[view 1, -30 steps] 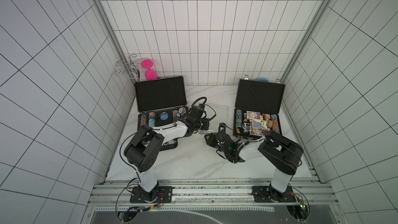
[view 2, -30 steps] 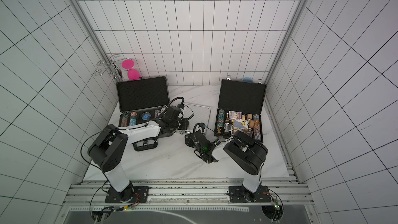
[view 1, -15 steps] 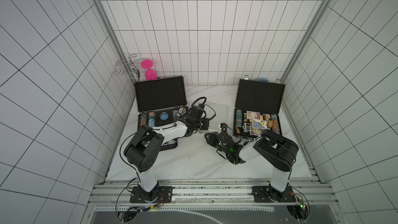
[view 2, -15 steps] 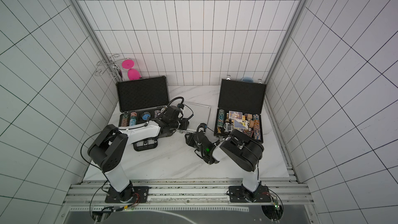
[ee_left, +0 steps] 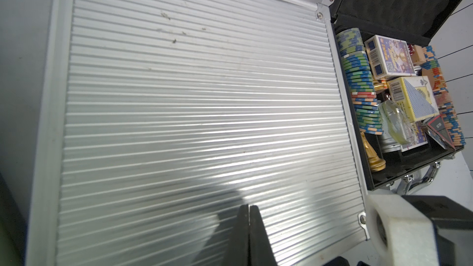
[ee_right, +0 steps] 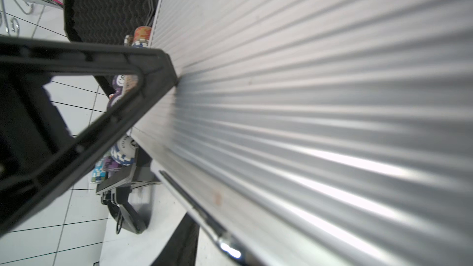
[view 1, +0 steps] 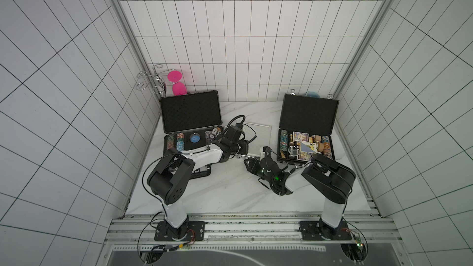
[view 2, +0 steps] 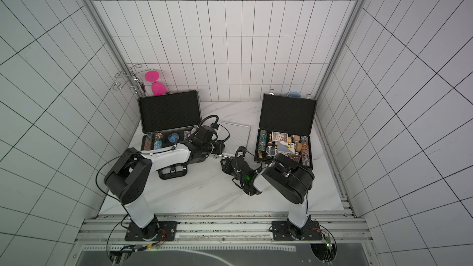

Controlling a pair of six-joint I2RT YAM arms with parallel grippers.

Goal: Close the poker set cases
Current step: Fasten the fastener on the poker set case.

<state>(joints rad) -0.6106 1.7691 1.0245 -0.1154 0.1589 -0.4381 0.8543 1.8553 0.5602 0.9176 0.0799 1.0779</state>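
My left gripper (ee_left: pixel 248 226) was clenched empty at the silver case (ee_left: pixel 192 98). My right gripper (ee_right: pixel 180 154) straddled its edge, hold undeterminable. Risk judged: skidding across the ribs, leaving it unlatched.

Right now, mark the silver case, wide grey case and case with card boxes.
silver case (view 1: pixel 259 139): in a top view, ribbed lid.
wide grey case (view 1: pixel 190 112): in a top view, foam of raised lid.
case with card boxes (view 1: pixel 308 113): in a top view, foam of raised lid.
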